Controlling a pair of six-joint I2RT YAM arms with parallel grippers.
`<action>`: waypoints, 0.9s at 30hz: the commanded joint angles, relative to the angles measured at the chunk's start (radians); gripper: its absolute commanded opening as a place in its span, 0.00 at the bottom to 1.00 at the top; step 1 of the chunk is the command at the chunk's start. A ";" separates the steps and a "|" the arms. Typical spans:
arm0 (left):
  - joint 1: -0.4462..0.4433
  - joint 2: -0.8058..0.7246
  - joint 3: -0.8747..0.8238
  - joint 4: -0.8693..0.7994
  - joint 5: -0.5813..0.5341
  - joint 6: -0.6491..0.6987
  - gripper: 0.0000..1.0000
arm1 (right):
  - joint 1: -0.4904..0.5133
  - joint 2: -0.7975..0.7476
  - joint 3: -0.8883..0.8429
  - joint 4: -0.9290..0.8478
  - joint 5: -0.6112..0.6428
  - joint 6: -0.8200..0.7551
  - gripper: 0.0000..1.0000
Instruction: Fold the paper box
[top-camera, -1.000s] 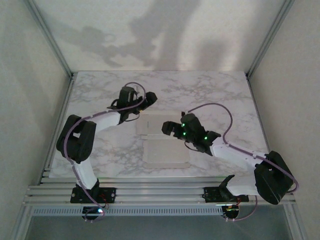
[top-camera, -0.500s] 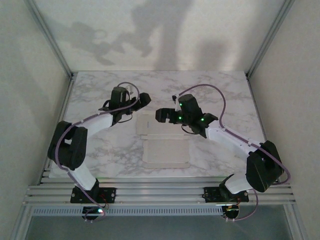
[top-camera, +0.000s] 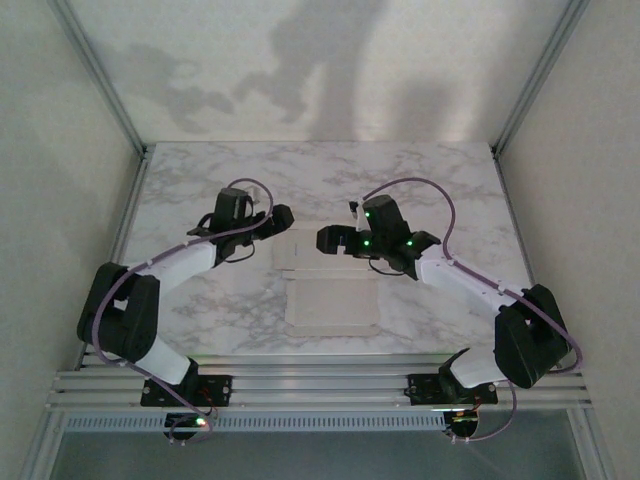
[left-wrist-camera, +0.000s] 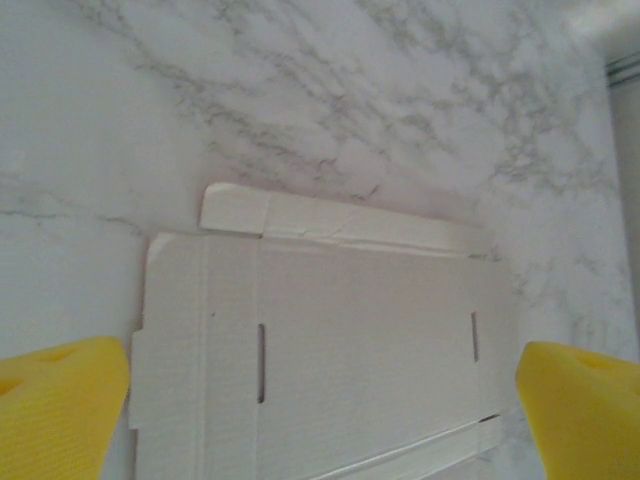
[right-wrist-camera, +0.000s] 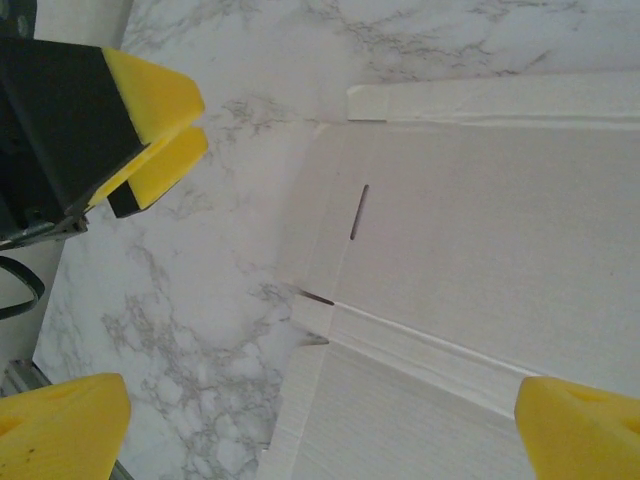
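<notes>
Paper box (top-camera: 330, 300) lying flat and unfolded, white face up, at mid-tabletop (top-camera: 200, 180); left fingers (left-wrist-camera: 60, 400) and right fingers (right-wrist-camera: 570, 430) spread wide, empty, poised over its far end; approach step; next move probably calls for descending to pinch an edge flap (left-wrist-camera: 340, 225).

In the top view, we see the left gripper (top-camera: 282, 216) has slid down and left from upper centre, ending just beside the upper left corner of the paper box (top-camera: 330, 300). Its elbow has sunk toward the lower left. The right gripper (top-camera: 326, 240) has climbed from mid-frame to over the box's upper panel. The shadows on the back wall have shifted.
</notes>
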 joint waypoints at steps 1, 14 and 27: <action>-0.002 0.032 0.044 -0.104 -0.031 0.046 0.99 | -0.008 0.001 -0.009 -0.033 0.043 0.015 0.99; 0.024 0.156 0.165 -0.241 0.046 0.111 0.87 | -0.027 0.128 -0.020 -0.029 0.020 0.012 0.97; 0.053 0.269 0.239 -0.344 0.087 0.153 0.84 | -0.087 0.222 -0.038 0.033 -0.009 0.058 0.87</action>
